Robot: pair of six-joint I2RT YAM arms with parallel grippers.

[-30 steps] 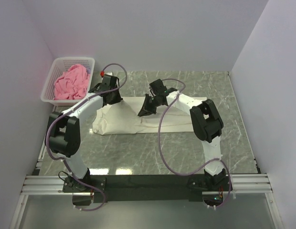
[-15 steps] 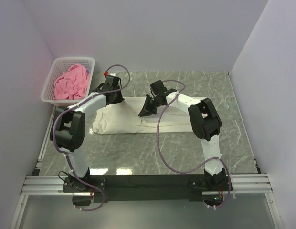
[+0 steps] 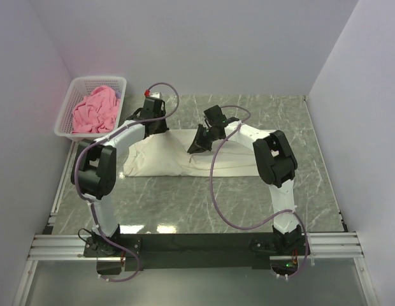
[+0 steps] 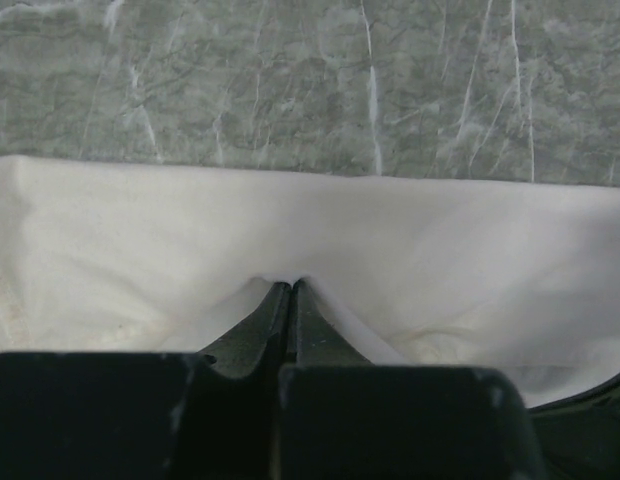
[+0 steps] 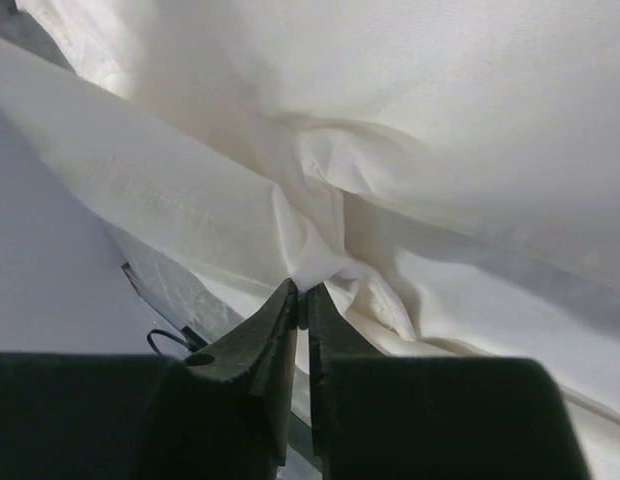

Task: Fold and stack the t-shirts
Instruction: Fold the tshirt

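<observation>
Cream t-shirt (image 3: 178, 159): spread to the right of the basket (image 3: 99, 80), beneath both grippers.
Left gripper (image 4: 291, 285): closed, pinching cloth at the shirt's edge.
Right gripper (image 5: 301, 292): nearly closed, pinching a fold.
Pink t-shirt (image 3: 94, 109): inside the basket.

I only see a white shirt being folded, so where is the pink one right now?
In the overhead view the pink t-shirt lies crumpled in the white basket at the far-left corner, just left of the left gripper.

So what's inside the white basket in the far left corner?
A crumpled pink t-shirt fills most of the basket. Its floor and anything beneath the shirt are covered, so more garments cannot be ruled out.
</observation>
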